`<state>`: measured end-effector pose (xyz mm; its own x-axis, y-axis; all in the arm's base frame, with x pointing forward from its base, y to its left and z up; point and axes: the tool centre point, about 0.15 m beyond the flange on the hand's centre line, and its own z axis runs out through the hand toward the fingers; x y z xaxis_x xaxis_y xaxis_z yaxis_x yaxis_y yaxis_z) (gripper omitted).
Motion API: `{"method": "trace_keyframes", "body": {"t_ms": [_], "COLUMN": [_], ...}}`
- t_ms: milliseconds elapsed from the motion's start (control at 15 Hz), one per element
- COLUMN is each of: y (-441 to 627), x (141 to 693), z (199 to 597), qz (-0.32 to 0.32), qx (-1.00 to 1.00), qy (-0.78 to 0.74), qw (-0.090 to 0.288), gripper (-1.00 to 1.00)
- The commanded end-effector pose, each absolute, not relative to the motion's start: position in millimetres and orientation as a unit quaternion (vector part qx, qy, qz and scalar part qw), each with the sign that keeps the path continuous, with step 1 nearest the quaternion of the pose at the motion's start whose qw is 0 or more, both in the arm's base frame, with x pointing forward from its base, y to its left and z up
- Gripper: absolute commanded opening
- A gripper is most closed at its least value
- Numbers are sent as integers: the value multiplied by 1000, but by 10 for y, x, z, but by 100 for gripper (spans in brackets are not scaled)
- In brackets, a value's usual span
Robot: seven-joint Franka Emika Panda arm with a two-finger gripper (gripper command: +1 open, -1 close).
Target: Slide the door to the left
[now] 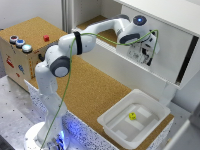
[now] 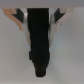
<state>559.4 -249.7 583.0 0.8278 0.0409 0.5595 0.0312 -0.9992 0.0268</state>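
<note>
The door is a plain white panel on the front of the cabinet, at the exterior view's right. A dark gap shows past its right edge. My gripper is pressed up against the door's face. In the wrist view the door's black handle runs as a dark bar between my two fingers, which sit tight on either side of it, so my gripper looks shut on the handle. The white door fills the rest of that view.
A white plastic tray holding a small yellow object lies on the cork tabletop below the cabinet. A wooden box with buttons stands at the exterior view's left. The cabinet's fixed top overhangs the door.
</note>
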Motion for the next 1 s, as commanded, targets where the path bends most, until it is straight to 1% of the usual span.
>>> {"method": "trace_keyframes", "body": {"t_ms": [0, 267, 667, 800, 933], "y": [-1785, -1512, -1258, -1117, -966], "x": [5313, 5258, 5324, 5442, 5556], "z": [5177, 5144, 5160, 5150, 5153], "qz": [367, 363, 373, 376, 383], "qx": [924, 925, 917, 916, 915], "qy": [2, -2, 2, 17, 26], "qw": [106, 111, 145, 140, 123], "gripper": [-100, -100, -100, -100, -100]}}
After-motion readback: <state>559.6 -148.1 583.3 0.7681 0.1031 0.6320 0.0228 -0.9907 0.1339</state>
